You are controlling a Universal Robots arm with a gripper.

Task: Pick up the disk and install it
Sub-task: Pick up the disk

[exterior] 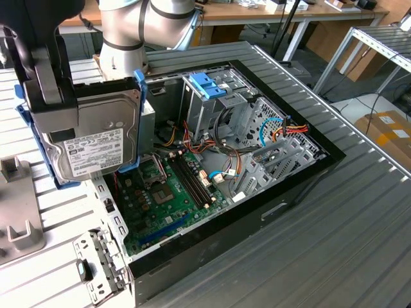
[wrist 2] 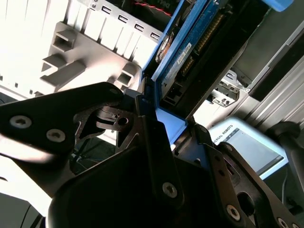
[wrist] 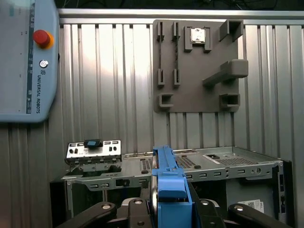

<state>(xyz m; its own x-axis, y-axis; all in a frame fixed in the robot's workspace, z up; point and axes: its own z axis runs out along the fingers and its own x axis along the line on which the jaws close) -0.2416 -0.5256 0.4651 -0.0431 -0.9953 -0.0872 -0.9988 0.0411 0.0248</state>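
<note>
- Grey-metal disk (exterior: 96, 138) is held on edge in the air, its white printed label turned toward the exterior camera.
- Light-blue plastic rails (exterior: 140, 115) run down its two long edges; they look smooth and glossy against the dull metal.
- The disk sits at the exterior view's left, seen over the end of the open computer case (exterior: 308, 173). I cannot tell whether it hangs over the case or in front of it.
- The gripper (wrist 2: 167, 114) is clamped on the disk. In the second wrist view its black fingers (wrist 2: 149, 137) press on a blue rail from both sides.
- In the first wrist view the same blue rail stands up between the black linkages, edge-on.
- The arm (exterior: 125, 32) is a thick silver-grey tube with a rounded joint, coming down from the top of the exterior view behind the disk.
- The case is a black sheet-metal shell lying flat, open side up, on the ribbed metal bench (exterior: 321, 250).
- Inside it are a green motherboard (exterior: 160, 205), a perforated grey drive cage (exterior: 257, 122) and loose coloured wires.
- A bare blue bracket (exterior: 209, 85) sits at the top of the cage.
- A grey moulded fixture plate (wrist: 199, 66) with raised blocks and slots rests on the bench.
- A pale teach pendant (wrist: 26, 61) with a red button (wrist: 42, 38) lies well apart from the plate.
</note>
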